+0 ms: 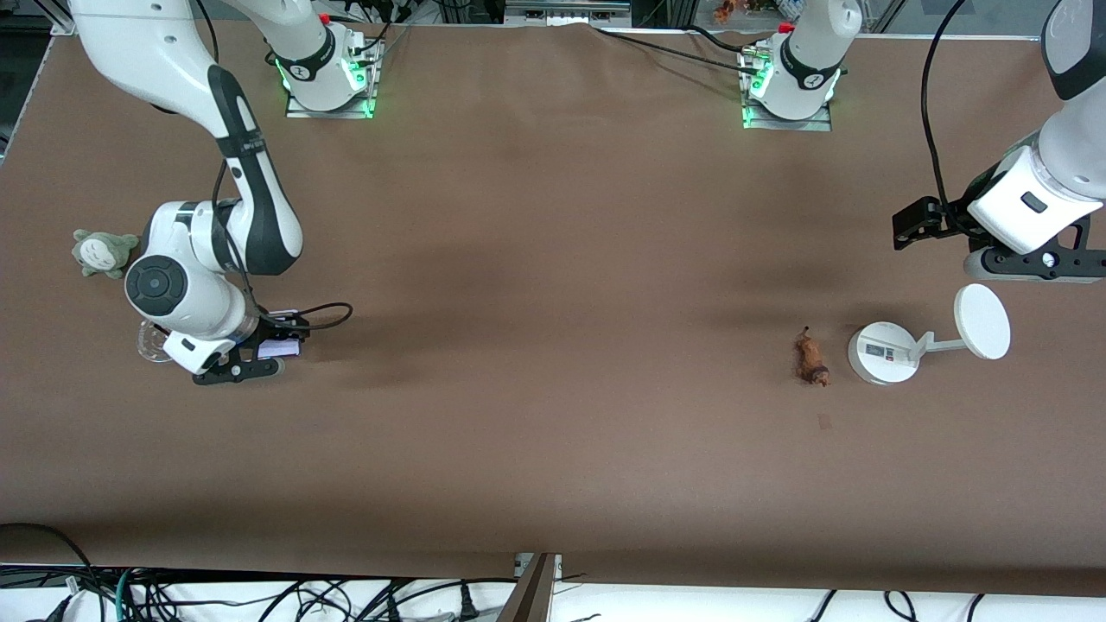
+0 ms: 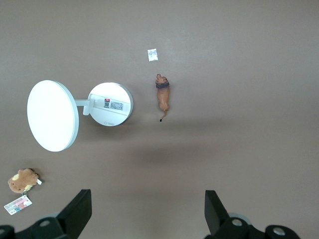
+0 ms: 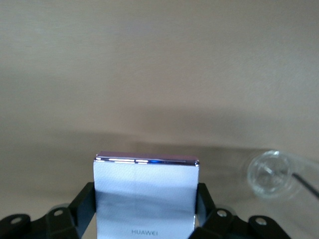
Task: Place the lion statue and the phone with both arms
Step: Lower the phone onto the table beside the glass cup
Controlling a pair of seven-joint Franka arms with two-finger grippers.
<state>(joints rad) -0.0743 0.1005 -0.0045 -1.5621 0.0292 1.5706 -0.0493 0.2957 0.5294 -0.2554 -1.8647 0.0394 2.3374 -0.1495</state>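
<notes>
The phone [image 1: 282, 348], a pale lavender-white slab with a purple edge, is between the fingers of my right gripper [image 1: 249, 368] at the right arm's end of the table. In the right wrist view the phone [image 3: 146, 194] fills the gap of the right gripper [image 3: 146, 211], with both fingers against its sides. The lion statue [image 1: 812, 361], small and orange-brown with a thin dark tail, lies on the table beside a white stand; it also shows in the left wrist view [image 2: 163, 95]. My left gripper [image 1: 1030, 264] hangs open and empty over the table near the stand, with its fingers wide apart [image 2: 148, 211].
A white stand with a round base [image 1: 883, 352] and a disc [image 1: 982, 321] sits beside the lion. A grey-green plush [image 1: 104, 252] and a clear glass piece [image 1: 151, 341] lie by the right arm. A small brown plush [image 2: 22, 180] and a paper scrap [image 2: 152, 54] show in the left wrist view.
</notes>
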